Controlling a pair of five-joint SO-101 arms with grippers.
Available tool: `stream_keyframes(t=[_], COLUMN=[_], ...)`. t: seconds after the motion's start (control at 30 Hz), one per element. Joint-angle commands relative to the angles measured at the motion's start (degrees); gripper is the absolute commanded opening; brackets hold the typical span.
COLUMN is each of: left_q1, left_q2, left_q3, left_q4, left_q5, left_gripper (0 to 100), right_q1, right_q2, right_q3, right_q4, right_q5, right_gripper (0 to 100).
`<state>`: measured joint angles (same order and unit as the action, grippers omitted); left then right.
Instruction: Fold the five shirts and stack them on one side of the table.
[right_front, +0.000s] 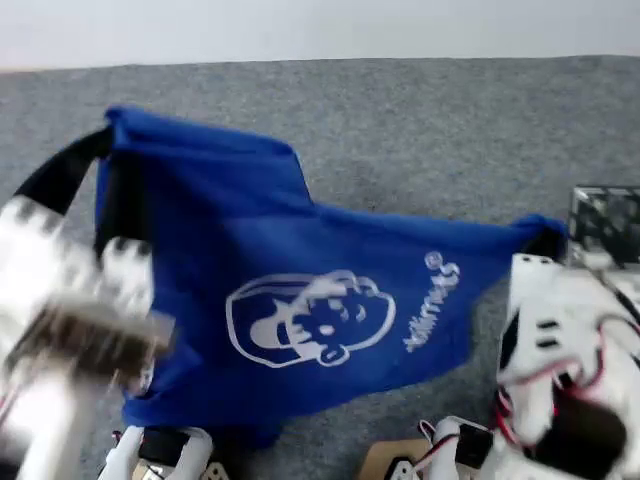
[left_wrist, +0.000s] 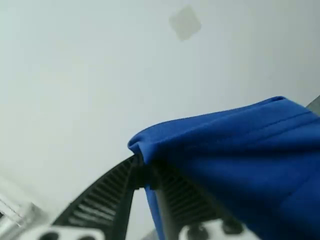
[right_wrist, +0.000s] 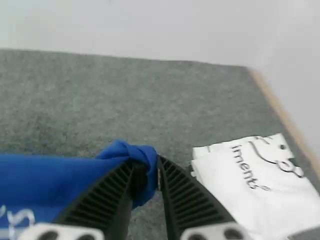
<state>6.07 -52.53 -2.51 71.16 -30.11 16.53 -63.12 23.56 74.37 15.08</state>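
Observation:
A blue shirt (right_front: 300, 300) with a white face print hangs stretched in the air between both arms, above the grey table (right_front: 400, 130). My left gripper (right_front: 108, 135) is shut on one upper corner of the blue shirt (left_wrist: 235, 150), pinching a fold between its black fingers (left_wrist: 107, 192). At the right of the high view, my right gripper (right_front: 545, 240) is shut on the opposite corner; in the right wrist view the blue cloth (right_wrist: 127, 155) bunches between the black fingers (right_wrist: 185, 200). A folded white shirt (right_wrist: 250, 175) with dark print lies on the table beside the right gripper.
Grey felt covers the table (right_wrist: 100, 95). Its wooden edge (right_wrist: 277, 105) runs just beyond the folded white shirt. The arm bases (right_front: 160, 455) stand at the near edge. A pale wall (right_front: 300, 25) rises behind the table.

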Motion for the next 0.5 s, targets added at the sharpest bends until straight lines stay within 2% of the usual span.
stream_keyframes(t=[0.0,0.23,0.47], left_q1=[-3.1,-4.0,-4.3], left_q2=[0.4,0.4,3.7], left_q3=[15.6,42.4,57.4], left_q4=[-18.3,-48.3,-68.0], left_q5=[2.9,3.0,3.0], left_gripper=[0,0,0], right_q1=[-0.7,-2.4,-6.2], right_q2=[2.4,16.0,28.8], right_q3=[6.0,7.7,7.7], right_q4=[-9.9,-23.5,-36.2], right_q5=[-0.2,-0.4,-0.4], right_gripper=[0.9,0.9,0.9])
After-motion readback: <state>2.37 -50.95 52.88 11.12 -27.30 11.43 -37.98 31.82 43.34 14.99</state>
